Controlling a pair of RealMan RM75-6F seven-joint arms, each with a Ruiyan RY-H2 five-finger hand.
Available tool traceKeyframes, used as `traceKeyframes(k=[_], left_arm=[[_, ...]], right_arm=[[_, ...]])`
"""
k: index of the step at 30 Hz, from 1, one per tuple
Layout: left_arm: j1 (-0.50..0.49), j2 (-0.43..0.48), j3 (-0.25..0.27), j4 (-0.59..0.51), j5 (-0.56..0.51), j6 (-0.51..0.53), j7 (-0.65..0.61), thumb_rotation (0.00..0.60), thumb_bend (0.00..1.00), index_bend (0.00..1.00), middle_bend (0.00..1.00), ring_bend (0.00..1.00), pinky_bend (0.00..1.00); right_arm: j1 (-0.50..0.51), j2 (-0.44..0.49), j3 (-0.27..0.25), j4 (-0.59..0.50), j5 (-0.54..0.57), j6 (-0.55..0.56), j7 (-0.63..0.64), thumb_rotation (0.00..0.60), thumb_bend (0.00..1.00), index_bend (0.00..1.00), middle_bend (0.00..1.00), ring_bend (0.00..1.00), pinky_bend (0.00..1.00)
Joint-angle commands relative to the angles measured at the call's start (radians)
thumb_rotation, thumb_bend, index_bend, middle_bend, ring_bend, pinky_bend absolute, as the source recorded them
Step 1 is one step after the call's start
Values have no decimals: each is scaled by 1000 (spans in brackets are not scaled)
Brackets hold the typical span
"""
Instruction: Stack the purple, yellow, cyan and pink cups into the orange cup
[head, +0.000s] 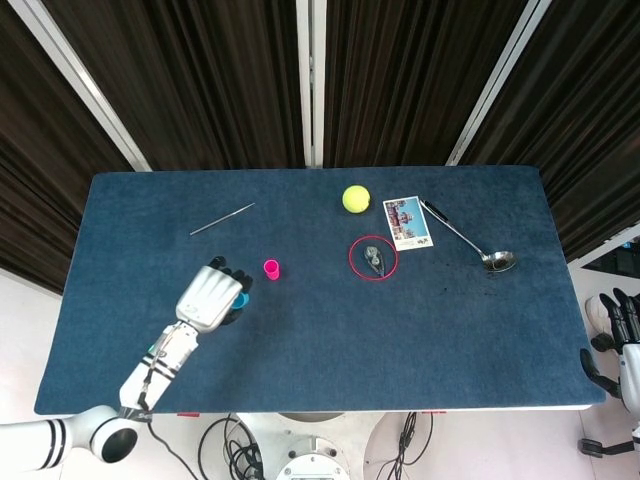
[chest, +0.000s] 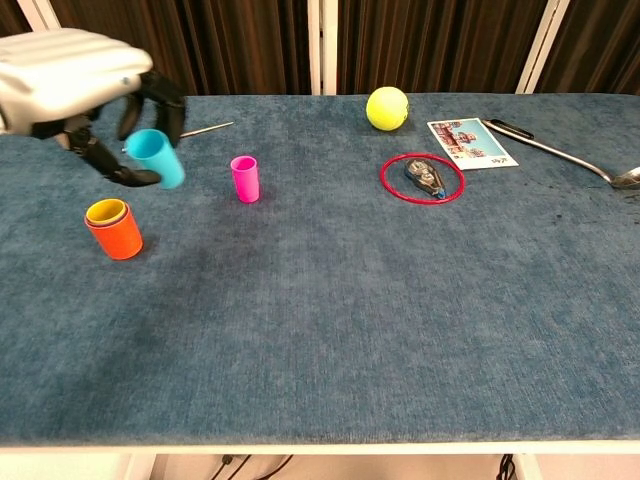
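Note:
My left hand holds the cyan cup in the air, tilted, up and to the right of the orange cup. A yellow cup sits nested inside the orange one; the hand hides this stack in the head view. I cannot see a purple cup. The pink cup stands upright on the blue table, right of the hand. My right hand hangs off the table's right edge with nothing in it.
A thin metal rod lies at the back left. A tennis ball, a picture card, a ladle and a red ring around a small dark object lie at the back right.

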Motion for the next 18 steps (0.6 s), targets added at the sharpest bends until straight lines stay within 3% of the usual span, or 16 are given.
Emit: traceKeyframes(k=[1,10,18], left_arm=[[25,28,16,1,-36,-6,-14,600,285,540,537,579,305],[46,15,56,90,-9,-26,-60,600,287,540,537,579,303],[57,29,56,83,-3,-33,-101,600,287,540,537,579,304]], right_arm=[[1,1,2,-5,-1,2,-4,600,313,0,0,0,0],[7,9,2,-40,-17,6,-39,600,313,0,0,0,0],[10,3,-3,-40,-14,-5,-49,600,313,0,0,0,0]])
